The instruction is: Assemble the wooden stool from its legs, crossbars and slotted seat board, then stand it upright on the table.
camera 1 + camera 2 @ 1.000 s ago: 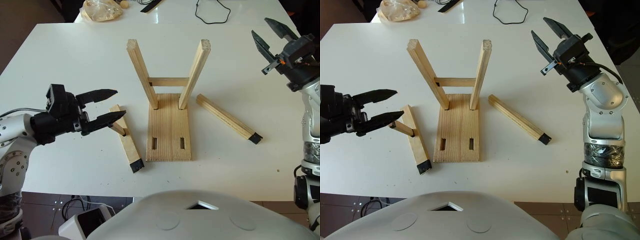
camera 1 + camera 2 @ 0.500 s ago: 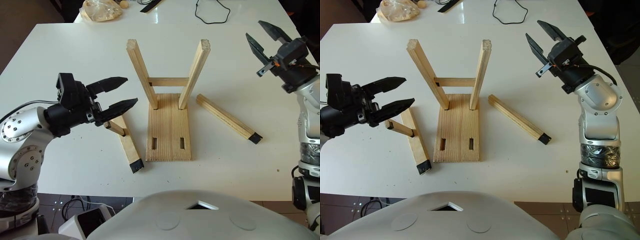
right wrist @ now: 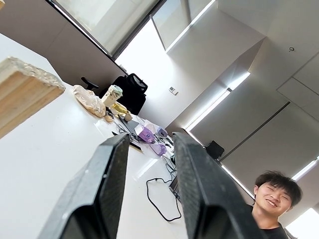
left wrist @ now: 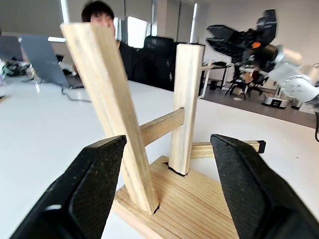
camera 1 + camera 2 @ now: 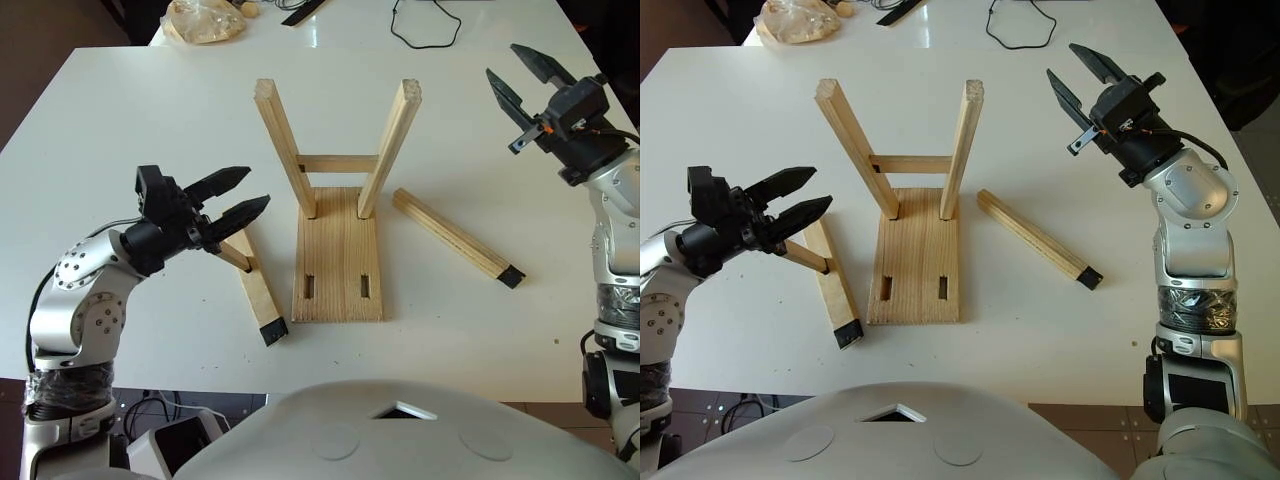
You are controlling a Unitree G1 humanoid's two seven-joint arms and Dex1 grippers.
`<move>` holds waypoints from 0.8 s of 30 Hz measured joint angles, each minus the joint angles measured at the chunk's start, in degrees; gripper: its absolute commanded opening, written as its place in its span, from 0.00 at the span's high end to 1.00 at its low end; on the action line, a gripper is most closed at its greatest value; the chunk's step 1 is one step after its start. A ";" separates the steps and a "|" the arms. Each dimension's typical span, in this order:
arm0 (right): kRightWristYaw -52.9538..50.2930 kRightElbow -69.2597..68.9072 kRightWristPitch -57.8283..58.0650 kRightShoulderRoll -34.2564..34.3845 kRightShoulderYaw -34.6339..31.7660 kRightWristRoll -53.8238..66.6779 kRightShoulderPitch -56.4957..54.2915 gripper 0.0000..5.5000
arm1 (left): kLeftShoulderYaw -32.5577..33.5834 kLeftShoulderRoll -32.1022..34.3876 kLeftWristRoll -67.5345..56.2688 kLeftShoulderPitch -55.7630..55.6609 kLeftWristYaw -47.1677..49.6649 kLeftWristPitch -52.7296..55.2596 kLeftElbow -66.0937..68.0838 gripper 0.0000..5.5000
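Observation:
The slotted seat board (image 5: 337, 262) lies flat mid-table. Two legs (image 5: 283, 145) (image 5: 391, 145) stand in its far slots, joined by a crossbar (image 5: 338, 163). A loose leg with a short crossbar stub (image 5: 256, 285) lies left of the board. Another loose leg (image 5: 455, 238) lies to its right. My left gripper (image 5: 255, 187) hovers open well above the far end of the left loose leg, pointing at the standing legs (image 4: 184, 104). My right gripper (image 5: 500, 60) hangs open, raised above the table's far right, holding nothing.
Two near slots (image 5: 309, 287) (image 5: 365, 286) in the seat board stand bare. A crumpled plastic bag (image 5: 203, 20) and a black cable (image 5: 425, 25) lie at the table's far edge. Bare white tabletop (image 5: 130, 120) spreads left and front.
My left gripper has moved right and slightly away from me, over the left loose leg's far end, its jaws a little narrower. My right gripper has drifted left toward the stool.

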 measured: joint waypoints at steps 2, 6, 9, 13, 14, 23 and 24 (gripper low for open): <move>-0.07 -0.34 0.03 0.00 -0.09 0.00 0.07 0.71 | 2.13 2.21 -4.26 -4.82 2.52 2.88 -4.19 0.43; -0.64 -1.37 0.31 0.00 -0.53 0.01 0.76 0.71 | 3.26 9.44 -10.06 -7.44 4.66 9.37 -17.62 0.43; -1.34 -2.11 0.70 0.01 -0.88 0.02 1.86 0.71 | -0.42 10.84 -8.17 4.00 3.17 12.35 -24.59 0.43; -2.66 -3.82 1.14 0.16 -1.24 -0.03 4.06 0.71 | -8.10 10.91 6.27 22.70 0.69 9.25 -26.12 0.43; -2.93 -4.15 1.18 0.23 -1.43 -0.03 4.70 0.71 | -9.28 10.90 9.31 25.57 -0.15 7.13 -25.01 0.43; -4.05 -5.20 1.50 0.70 -1.45 -0.42 5.61 0.71 | -14.72 11.48 20.79 34.45 -9.95 -4.70 -9.97 0.43; -4.06 -5.20 1.49 0.79 -1.33 -0.43 5.61 0.71 | -14.79 11.48 21.10 34.13 -10.43 -5.45 -9.17 0.43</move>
